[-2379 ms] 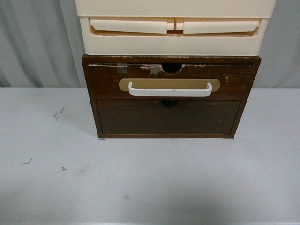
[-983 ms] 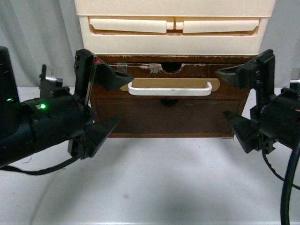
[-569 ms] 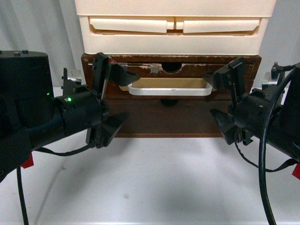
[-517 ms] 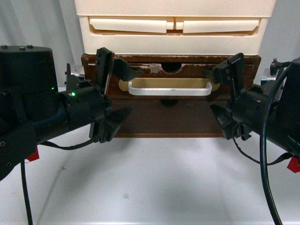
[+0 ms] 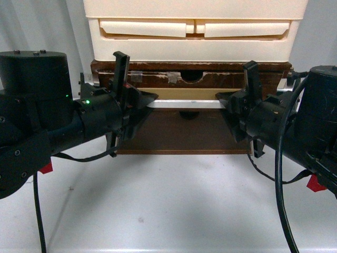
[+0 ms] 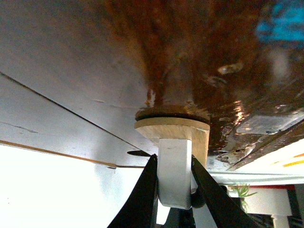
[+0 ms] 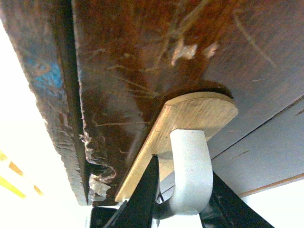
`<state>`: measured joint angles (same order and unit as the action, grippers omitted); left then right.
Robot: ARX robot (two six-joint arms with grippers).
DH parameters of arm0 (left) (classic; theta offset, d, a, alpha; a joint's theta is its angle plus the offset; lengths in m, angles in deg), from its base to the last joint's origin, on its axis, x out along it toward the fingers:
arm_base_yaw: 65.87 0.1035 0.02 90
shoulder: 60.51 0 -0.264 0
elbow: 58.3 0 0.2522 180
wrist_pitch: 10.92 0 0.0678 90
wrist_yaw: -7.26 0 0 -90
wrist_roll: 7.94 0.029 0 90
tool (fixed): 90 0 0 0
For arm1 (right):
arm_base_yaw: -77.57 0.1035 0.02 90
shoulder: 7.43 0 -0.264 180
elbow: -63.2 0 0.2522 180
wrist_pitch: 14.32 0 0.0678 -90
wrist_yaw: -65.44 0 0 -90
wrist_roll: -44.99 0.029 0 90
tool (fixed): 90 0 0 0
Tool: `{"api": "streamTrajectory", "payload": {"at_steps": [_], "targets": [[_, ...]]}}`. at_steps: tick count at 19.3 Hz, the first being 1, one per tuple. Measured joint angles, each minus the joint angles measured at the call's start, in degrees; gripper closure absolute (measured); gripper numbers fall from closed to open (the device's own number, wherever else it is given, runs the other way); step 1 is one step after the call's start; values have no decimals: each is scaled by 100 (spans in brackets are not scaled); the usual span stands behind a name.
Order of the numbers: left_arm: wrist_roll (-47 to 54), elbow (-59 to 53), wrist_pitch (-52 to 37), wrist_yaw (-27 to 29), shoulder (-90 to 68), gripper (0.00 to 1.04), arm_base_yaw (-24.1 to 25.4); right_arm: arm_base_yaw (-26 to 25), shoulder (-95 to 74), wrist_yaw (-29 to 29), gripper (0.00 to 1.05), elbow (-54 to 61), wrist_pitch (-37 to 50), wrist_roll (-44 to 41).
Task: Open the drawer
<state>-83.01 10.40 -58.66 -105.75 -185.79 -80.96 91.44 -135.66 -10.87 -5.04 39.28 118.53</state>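
The dark brown wooden drawer (image 5: 210, 80) sits at the top of the brown cabinet, with a half-round notch and tape pieces on its top edge. Its white bar handle (image 5: 184, 104) lies on a tan oval plate (image 5: 184, 94). My left gripper (image 5: 150, 100) is shut on the handle's left end (image 6: 175, 171). My right gripper (image 5: 224, 100) is shut on the handle's right end (image 7: 190, 171). Both wrist views show black fingers (image 6: 142, 199) (image 7: 142, 194) pressed against the white bar, with the tan plate (image 6: 171, 129) (image 7: 199, 114) behind it.
Cream plastic drawers (image 5: 195, 29) stand on top of the brown cabinet. A plain dark brown panel (image 5: 184, 132) without a handle is below the drawer. The cabinet stands on a white table (image 5: 168, 200). A grey curtain (image 5: 42, 31) hangs behind.
Both arms came into view from the sides, moved in on the handle's two ends and closed on it. The drawer front looks unmoved.
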Motion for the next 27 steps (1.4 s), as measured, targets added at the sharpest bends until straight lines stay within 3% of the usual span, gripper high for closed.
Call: {"api": "streamTrajectory", "payload": {"at_steps": [10,15,16,17,18,19,20,21,22,26,27], "targets": [[-302,-249,-343,63,31,91,-17,52,52,-76,89,254,243,407],[-431,-1849,-1075,-103,796,92,-83,387,813,-120,89,1836,807,553],[-411,-2697,-1150,-197,1274,92,-170,658,1237,-229,89,2627,883,638],[-162,-3797,-1375,-404,1775,81,-243,1097,1617,-656,80,3403,909,459],[385,-5071,-1049,-828,2439,54,-44,1427,2179,-748,52,3950,671,-271],[1436,-5090,-1226,-157,4155,31,267,1615,1912,-1650,37,4083,789,-1252],[3587,-5473,-957,2046,3952,50,-144,1451,1838,-3447,59,4760,535,-3676],[5512,-5475,-1235,3486,4979,70,304,857,2758,-3786,77,5169,623,-5499],[5952,-5488,-1104,3493,5333,76,332,774,3102,-3628,84,5217,675,-6107],[6983,-5495,-109,3283,6249,97,540,470,3971,-3178,104,5412,581,-6933],[7104,-5495,223,3239,6529,104,625,313,4317,-3097,103,5423,599,-7044]]}}
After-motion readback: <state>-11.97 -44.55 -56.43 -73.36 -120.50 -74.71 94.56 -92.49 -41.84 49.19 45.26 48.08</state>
